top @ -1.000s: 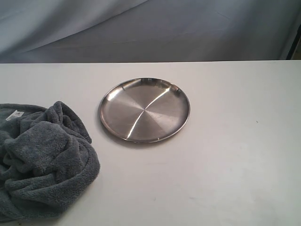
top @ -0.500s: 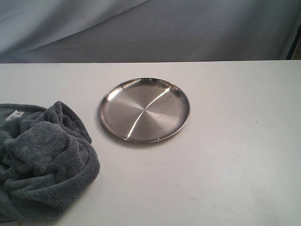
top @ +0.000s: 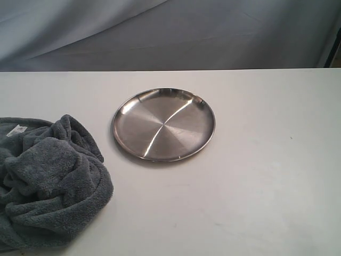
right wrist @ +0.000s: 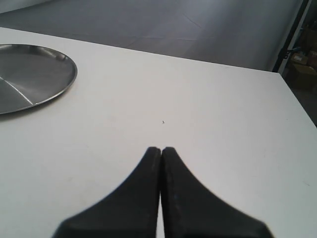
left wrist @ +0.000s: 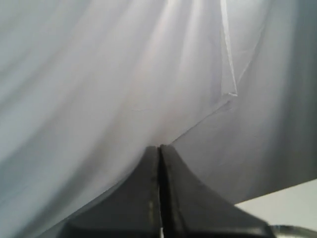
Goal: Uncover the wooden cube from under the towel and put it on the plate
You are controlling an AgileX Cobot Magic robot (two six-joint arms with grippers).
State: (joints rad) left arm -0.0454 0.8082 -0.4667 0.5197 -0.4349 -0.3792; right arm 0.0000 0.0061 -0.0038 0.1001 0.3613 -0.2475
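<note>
a white counter (top: 256, 186) carries two things. the round steel plate (top: 163, 125) lies flat near the middle, toward the back. the dark grey towel (top: 50, 186) sits bunched in thick folds at the front left, apart from the plate, with a small white label (top: 16, 129) showing near its back edge

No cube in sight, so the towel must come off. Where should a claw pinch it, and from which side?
Probably the towel's raised fold nearest the plate, taken from above: the cloth stands up in a ridge there, giving a crest to close on.
</note>
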